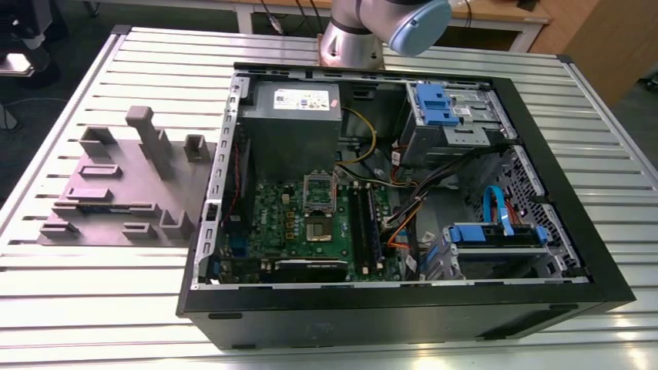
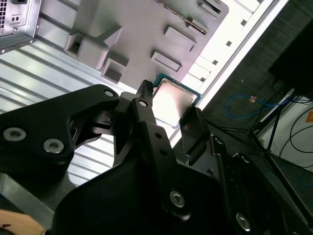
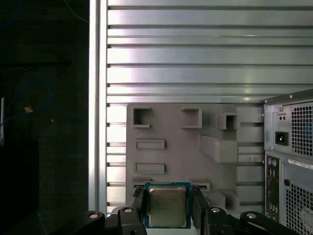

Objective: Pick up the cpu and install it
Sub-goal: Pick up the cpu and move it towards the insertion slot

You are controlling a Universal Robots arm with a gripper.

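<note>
- One slatted metal table (image 1: 82, 308) is recorded; all items below are set on it.
- One open computer case (image 1: 411, 308) is noted nearest in the exterior view, laid on its side with the interior exposed.
- One green motherboard (image 1: 277, 208) is seen inside the case, towards the exterior view's left. One dark square socket (image 1: 320, 230) with a silver frame is counted on it.
- Two blue-latched drive bays are counted on the exterior view's right of the case, one near (image 1: 494, 235) and one far (image 1: 442, 104).
- One grey power supply (image 1: 293, 108) is noted at the far end of the case, on the exterior view's left.
- One grey moulded fixture (image 1: 123, 185) is laid just beside the case on the exterior view's left. Several posts and pockets are formed in it.
- One arm (image 1: 355, 42) is mounted at the far edge of the table, behind the case. Its silver link is stood upright, and a blue-capped joint is cut off at the picture's edge.
- One gripper (image 3: 168, 196) with two black fingers (image 3: 139, 203) is recorded in both wrist views, clamped on opposite edges of the chip.
- One cpu (image 3: 167, 210) is counted, gripped flat between the fingers with its metal top turned to the first wrist camera. It is seen over the edge of the fixture, outside the case. It is lifted clear of the fixture.
</note>
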